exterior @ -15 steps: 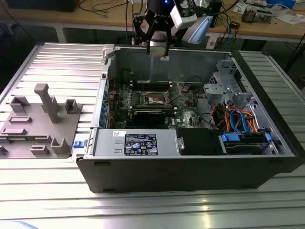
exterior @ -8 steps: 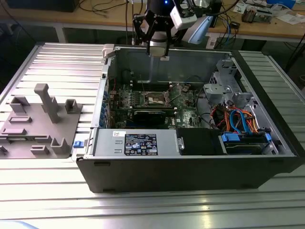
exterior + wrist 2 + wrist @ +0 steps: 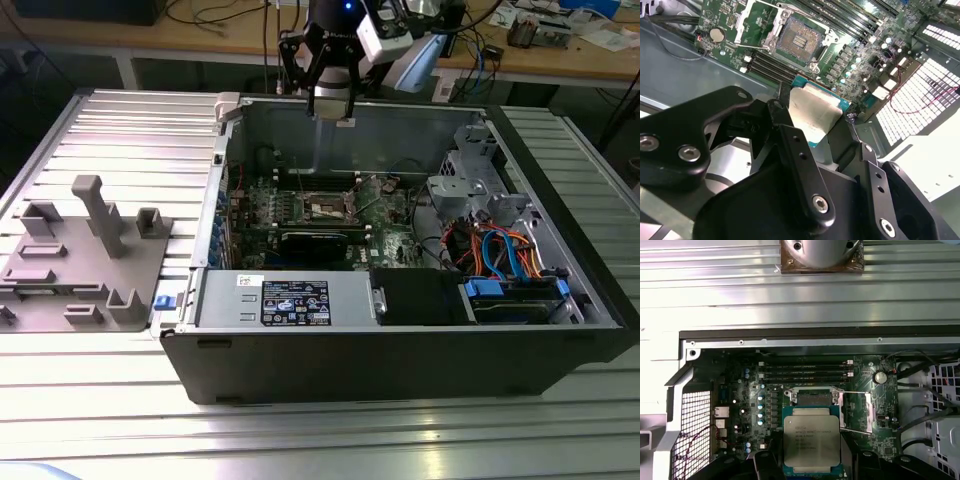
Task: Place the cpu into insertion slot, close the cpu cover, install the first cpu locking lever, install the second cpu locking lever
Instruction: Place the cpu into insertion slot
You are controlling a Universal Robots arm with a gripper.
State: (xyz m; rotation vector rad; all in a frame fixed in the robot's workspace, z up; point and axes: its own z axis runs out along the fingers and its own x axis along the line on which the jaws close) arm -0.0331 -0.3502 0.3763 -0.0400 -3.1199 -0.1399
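An open computer case [image 3: 400, 370] lies on its side on a ribbed metal table [image 3: 100, 420]. Its walls are dull grey sheet steel, and a green circuit board [image 3: 385, 215] lies flat on its floor. In the exterior view the gripper [image 3: 332, 108] hangs above the far wall of the case, well clear of the board.

In the second wrist view its black, bolted fingers [image 3: 790, 145] are pressed in on two opposite edges of the cpu [image 3: 815, 112], pinching it with nothing else touching it. The chip is a flat square with a matt silvery lid on a teal-green base, and it is held level, face up, in the air.

The insertion slot [image 3: 812, 396] lies below the chip and a little further in over the board, towards the row of long memory slots. In the first wrist view the chip's sides look square with the slot's sides, so I judge the move to be a short shift inward and then straight down.

The slot is a small square with a dark, finely pinned centre and a thin bright rim, and it is empty. The cpu cover [image 3: 755, 22], a thin shiny frame, stands swung open on the coin battery [image 3: 716, 34] side, leaving the slot bare.
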